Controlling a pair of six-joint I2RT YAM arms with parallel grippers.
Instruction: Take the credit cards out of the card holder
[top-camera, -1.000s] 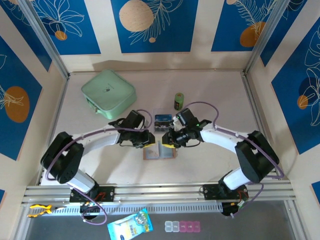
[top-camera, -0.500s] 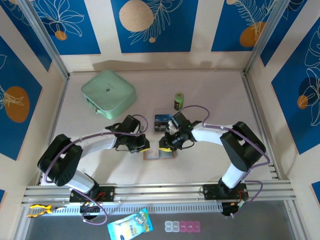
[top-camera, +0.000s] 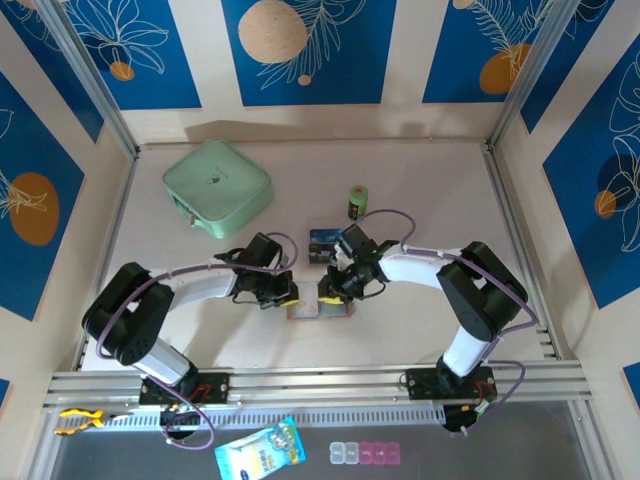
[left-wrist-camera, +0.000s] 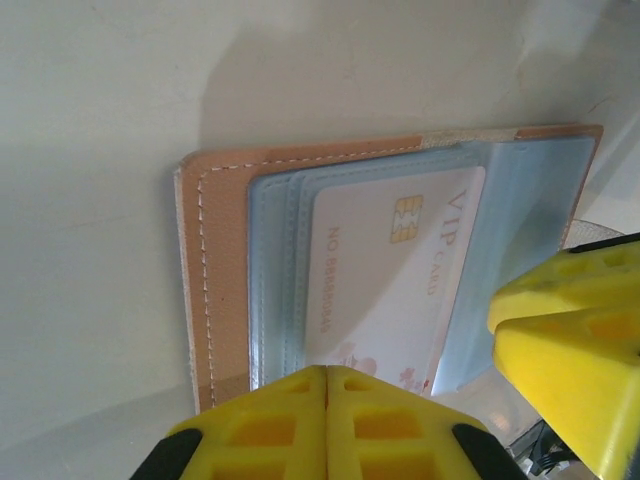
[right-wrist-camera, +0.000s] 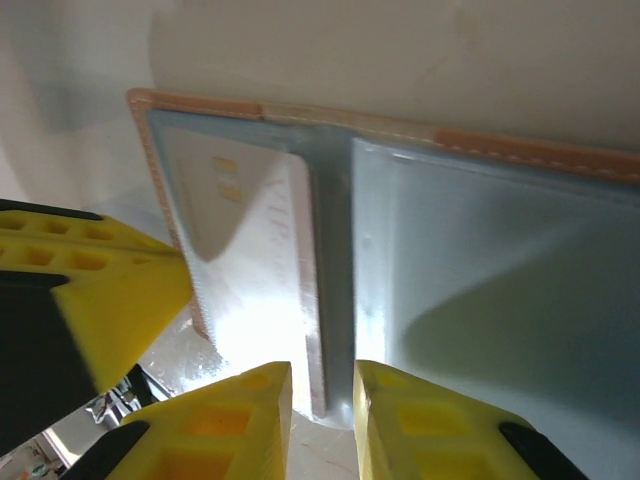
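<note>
The card holder (top-camera: 318, 306), tan with grey-blue clear sleeves, lies open on the table between both arms. A pale credit card (left-wrist-camera: 385, 270) printed "VIP" with a gold chip sits on its left half, and its near end runs under my left fingers. My left gripper (left-wrist-camera: 327, 372) is shut, its yellow tips meeting on that end of the card. In the right wrist view the same card (right-wrist-camera: 255, 260) lies left of the fold. My right gripper (right-wrist-camera: 322, 385) stands part open over the middle fold of the sleeves (right-wrist-camera: 335, 300) at the holder's near edge. From above, the left gripper (top-camera: 287, 293) and right gripper (top-camera: 329, 291) flank the holder.
A mint-green square case (top-camera: 217, 187) sits at the back left. A small green can (top-camera: 358, 202) stands behind the holder, with a small clear box holding a blue card-like thing (top-camera: 325, 243) just behind the grippers. A packet (top-camera: 260, 452) and small trays (top-camera: 365, 453) lie below the rail.
The left jaws have closed at the card's end. Both grippers have edged in over the holder, and the right arm's elbow has folded in toward the middle.
</note>
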